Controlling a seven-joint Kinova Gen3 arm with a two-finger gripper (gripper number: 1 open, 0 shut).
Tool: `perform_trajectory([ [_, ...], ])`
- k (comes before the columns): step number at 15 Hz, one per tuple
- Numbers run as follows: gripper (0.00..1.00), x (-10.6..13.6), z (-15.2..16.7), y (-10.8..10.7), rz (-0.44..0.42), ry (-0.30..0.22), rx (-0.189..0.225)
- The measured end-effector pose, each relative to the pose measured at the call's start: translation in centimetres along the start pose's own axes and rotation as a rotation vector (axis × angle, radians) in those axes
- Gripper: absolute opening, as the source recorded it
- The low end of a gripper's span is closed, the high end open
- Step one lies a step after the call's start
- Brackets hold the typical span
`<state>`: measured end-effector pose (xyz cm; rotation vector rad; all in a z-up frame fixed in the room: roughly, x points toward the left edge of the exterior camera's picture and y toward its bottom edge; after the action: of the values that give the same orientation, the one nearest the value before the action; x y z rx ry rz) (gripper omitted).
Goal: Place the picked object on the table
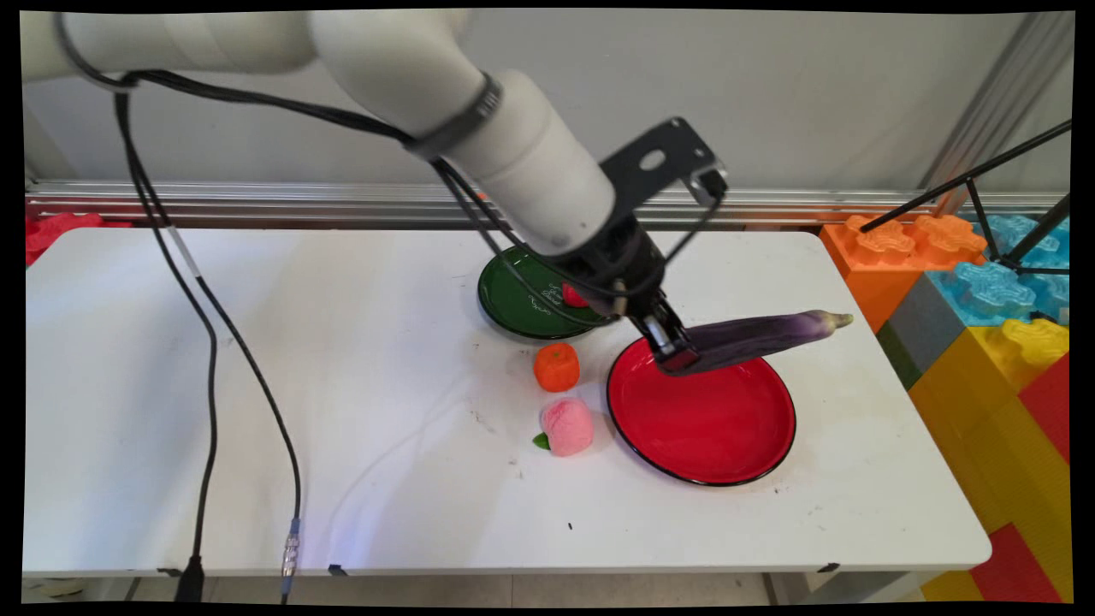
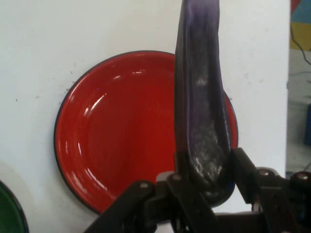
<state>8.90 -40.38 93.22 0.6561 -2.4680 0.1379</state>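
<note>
arm: reaching down-right | tool [image 1: 671,346]: clamped shut, gripping load

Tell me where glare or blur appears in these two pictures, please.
Main view: sharp, soft shine on the red plate, faint shadows under the orange and peach. Hand view: bright streaks of glare on the red plate's inner rim; the eggplant, held in the gripper, looks soft and slightly blurred.
</note>
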Motion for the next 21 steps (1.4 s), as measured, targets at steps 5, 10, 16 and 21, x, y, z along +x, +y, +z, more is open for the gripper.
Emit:
perform_trajectory([
  [5, 0.00, -3.1, -3.9, -0.4, 0.051, -0.023, -0.026],
  [10, 0.00, -8.2, -6.1, -1.6, 0.103, -0.056, -0.068],
  [16, 0.00, -13.5, -6.8, -3.6, 0.172, -0.082, -0.115],
  [21, 0.00, -18.2, -6.5, -5.3, 0.260, -0.102, -0.175],
])
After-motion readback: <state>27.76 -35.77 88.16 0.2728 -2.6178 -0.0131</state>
